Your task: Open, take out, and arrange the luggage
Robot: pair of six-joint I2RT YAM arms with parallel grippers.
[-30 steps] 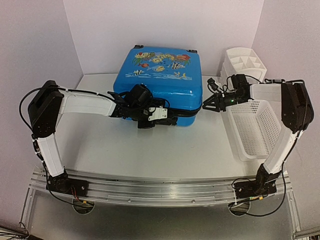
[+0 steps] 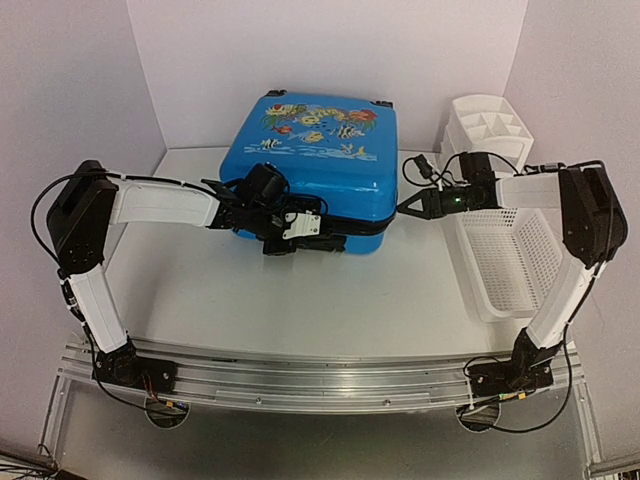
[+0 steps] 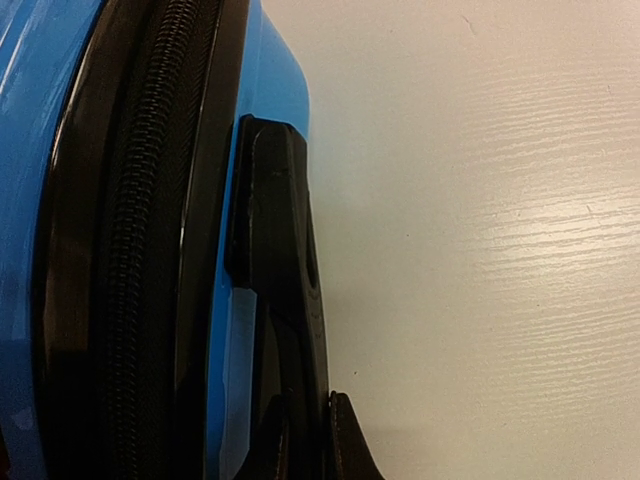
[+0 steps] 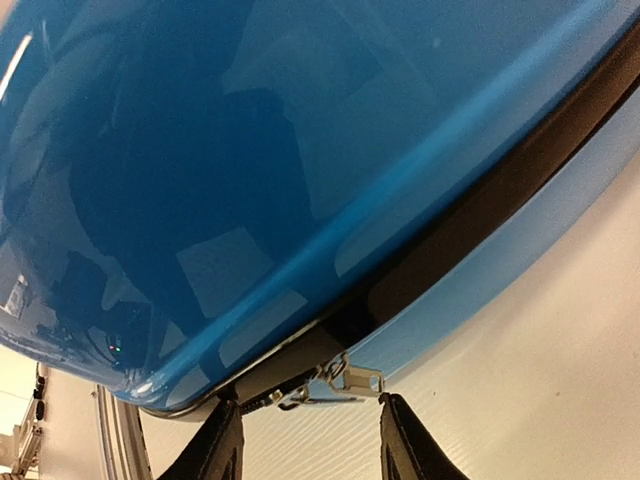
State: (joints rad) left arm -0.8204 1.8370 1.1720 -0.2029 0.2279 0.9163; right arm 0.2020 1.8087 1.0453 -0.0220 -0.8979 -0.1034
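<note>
1. The luggage (image 2: 310, 160) lies flat on the worktop (image 2: 300, 300) in the upper middle of the overhead view. Its fish-print lid faces up and is closed, and the black zip band (image 4: 470, 240) runs round its side
2. Your right tool (image 2: 405, 208) sits at the case's right front corner, right of centre in that view. Its fingers (image 4: 215, 445) stand apart and grip nothing
3. The relation to watch is in the right wrist view. The metal zip pulls (image 4: 345, 383) hang from the band at the bottom centre of the frame, just ahead of the fingertips and in line with the gap between them. The band's long axis climbs from lower left to upper right there, so I judge the pull must travel along that line once you pinch it
4. Your left tool (image 2: 325, 240) lies along the front wall of the case, at the centre of the overhead view. Its fingers are closed on the black handle (image 3: 280, 230), which is held between them
5. The right arm is clearly nearer the pulls, so the unzipping looks like its job, with the left steadying the case
6. The white basket (image 2: 510, 250) stands at the right of the overhead view, just beside the right arm; give it room when you sweep that arm
</note>
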